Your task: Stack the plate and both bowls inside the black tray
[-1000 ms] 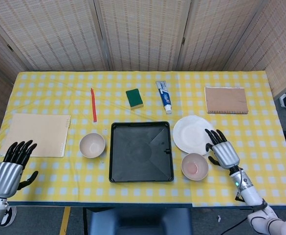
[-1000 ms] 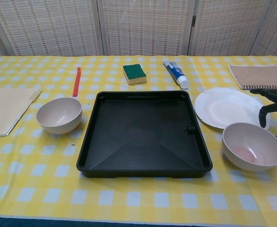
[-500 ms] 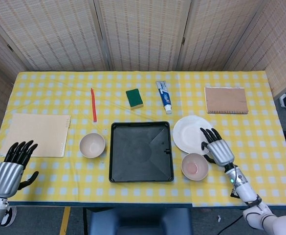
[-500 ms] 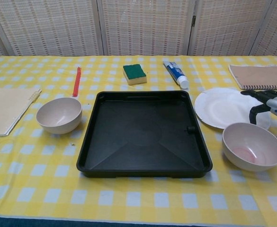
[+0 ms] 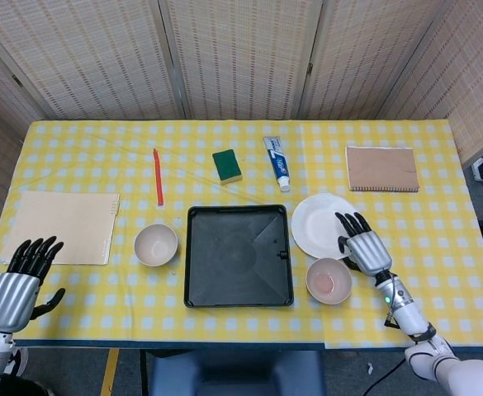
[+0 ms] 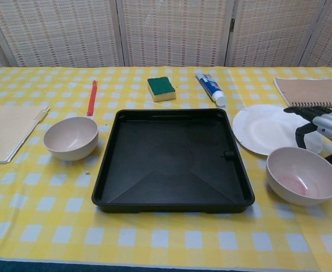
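Woven screens stand behind my yellow checked table (image 5: 76, 140). From the head view, the black tray (image 5: 238, 256) sits empty at the middle near the front edge. One bowl (image 5: 156, 244) stands just left of it, apart from its rim. The plate (image 5: 319, 224) lies just right of the tray, and the second bowl (image 5: 329, 280) stands in front of the plate. My right hand (image 5: 363, 247) is over the plate's right edge with fingers spread, holding nothing. My left hand (image 5: 16, 285) is at the front left corner, fingers apart and empty.

From the chest view, the tray (image 6: 126, 187) fills the middle, the left bowl (image 6: 70, 137) beside it. My right hand (image 6: 324, 126) is at the plate's (image 6: 262, 129) right rim, behind the pink-stained bowl (image 6: 303, 175); whether it touches the plate I cannot tell.
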